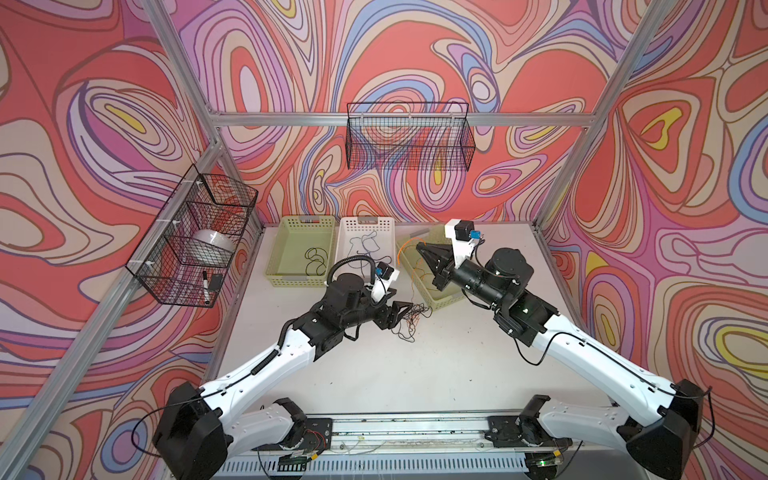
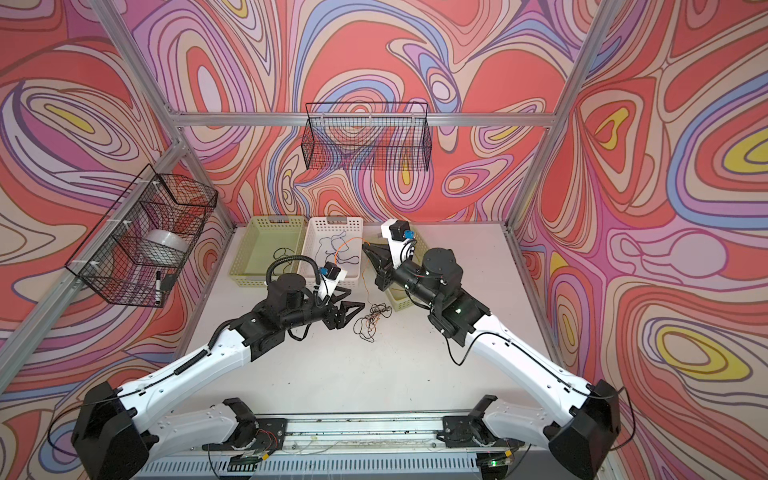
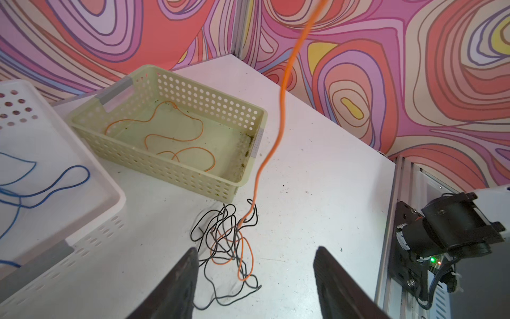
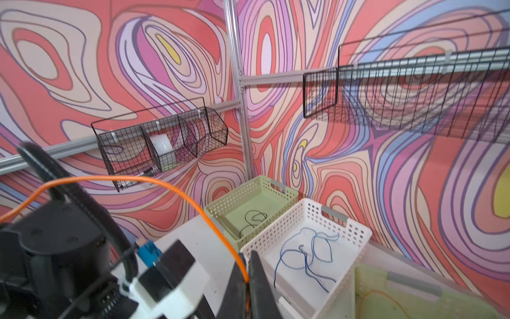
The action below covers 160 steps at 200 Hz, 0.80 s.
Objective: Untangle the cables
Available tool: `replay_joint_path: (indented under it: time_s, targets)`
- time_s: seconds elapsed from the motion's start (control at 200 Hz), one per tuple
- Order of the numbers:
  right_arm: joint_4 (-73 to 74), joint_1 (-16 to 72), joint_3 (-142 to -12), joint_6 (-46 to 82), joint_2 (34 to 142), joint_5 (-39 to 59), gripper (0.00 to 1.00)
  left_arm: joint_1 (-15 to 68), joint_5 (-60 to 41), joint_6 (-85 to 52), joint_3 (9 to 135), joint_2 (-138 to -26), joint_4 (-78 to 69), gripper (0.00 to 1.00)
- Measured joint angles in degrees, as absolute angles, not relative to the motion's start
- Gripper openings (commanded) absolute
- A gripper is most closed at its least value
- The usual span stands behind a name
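Cables (image 3: 229, 248) lie in a loose knot on the matte white table (image 3: 317, 171), just beside the yellow-green basket (image 3: 176, 171). They are thread-thin dark strands wound through orange loops, crossing so often that no single one can be followed, and in both top views the knot is only a faint scribble. An orange cable (image 3: 284, 110) climbs out of it and runs off the edge of the left wrist view. In the right wrist view it shows as a smooth arc ending between the black tapering fingers of the right gripper (image 4: 247, 259), which are pinched tight on it, their lower part cut off by the frame. The left gripper (image 3: 256, 250) hovers well above the knot with its two dark wedge-shaped fingers spread wide and nothing clasped; only their tips show, and neither brushes a dark strand. In both top views the right arm (image 1: 490, 274) hides much of the yellow-green basket, whose perforated plastic walls enclose a second orange strand (image 3: 165, 136) in slack curves. A white basket (image 4: 276, 223) with round holes holds a looped blue cable (image 4: 303, 256), and a green basket (image 4: 234, 193) beside it holds a dark coil (image 4: 254, 218).
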<state>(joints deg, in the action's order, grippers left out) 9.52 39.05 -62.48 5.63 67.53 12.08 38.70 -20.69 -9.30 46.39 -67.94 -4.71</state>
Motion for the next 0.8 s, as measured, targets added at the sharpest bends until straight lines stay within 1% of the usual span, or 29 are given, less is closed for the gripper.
replay_joint_path:
  time_s: [0.11, 0.145, 0.19, 0.225, 0.265, 0.33, 0.345, 0.381, 0.406, 0.431, 0.456, 0.476, 0.521, 0.581, 0.726, 0.801]
  targets:
    - [9.76, 39.05, -64.05, 5.8, 67.83, 13.93, 0.0, 38.74, -18.76, -10.46, 46.39, -71.85, -9.3, 0.73]
    - [9.63, 39.05, -64.34, 5.87, 67.83, 14.41, 0.0, 38.74, -17.67, -10.85, 46.39, -73.03, -10.41, 0.68]
    - [9.34, 39.05, -64.71, 6.02, 67.85, 14.76, 0.0, 38.74, -16.6, -11.27, 46.39, -74.19, -11.51, 0.56]
    - [9.32, 39.05, -64.88, 6.04, 67.85, 14.92, 0.0, 38.74, -16.05, -11.4, 46.44, -74.81, -12.14, 0.43]
    - [9.39, 39.05, -64.93, 6.07, 67.81, 14.92, 0.0, 38.76, -15.55, -11.44, 46.68, -75.2, -12.36, 0.26]
    - [9.21, 39.05, -64.93, 6.07, 67.7, 14.79, 0.0, 38.85, -14.96, -11.2, 47.66, -75.35, -12.29, 0.04]
    - [9.19, 39.05, -64.93, 6.07, 67.68, 14.72, 0.0, 38.89, -14.83, -11.05, 48.03, -75.35, -12.23, 0.0]
    - [9.17, 39.05, -64.93, 6.04, 67.61, 14.41, 0.0, 39.03, -14.74, -10.76, 49.06, -75.35, -12.03, 0.0]
    - [9.17, 39.05, -64.9, 6.04, 67.55, 14.28, 0.15, 39.13, -14.7, -10.7, 49.91, -75.33, -11.77, 0.0]
    - [9.21, 39.05, -64.86, 6.09, 67.46, 14.04, 0.26, 39.35, -14.63, -10.44, 50.74, -75.31, -11.6, 0.0]
    - [9.26, 39.05, -64.69, 6.15, 67.29, 13.85, 0.33, 39.55, -14.55, -10.22, 51.66, -75.18, -11.2, 0.0]
    - [9.34, 39.05, -64.47, 5.72, 67.11, 13.69, 0.35, 39.79, -14.48, -10.04, 52.34, -75.09, -10.83, 0.0]
    - [9.47, 39.03, -63.59, 5.56, 66.65, 13.61, 0.39, 40.45, -14.28, -9.37, 53.76, -74.5, -9.87, 0.0]
    - [9.85, 39.03, -61.63, 4.89, 65.95, 13.45, 0.42, 41.45, -14.02, -8.67, 55.42, -73.41, -8.47, 0.0]
    - [14.06, 39.03, -51.46, 6.74, 65.36, 14.44, 0.45, 42.78, -13.82, -7.97, 58.41, -70.67, -6.09, 0.0]
    - [19.99, 38.2, -45.8, 9.34, 65.34, 14.26, 0.46, 42.65, -12.73, -7.97, 58.63, -69.93, -2.22, 0.0]
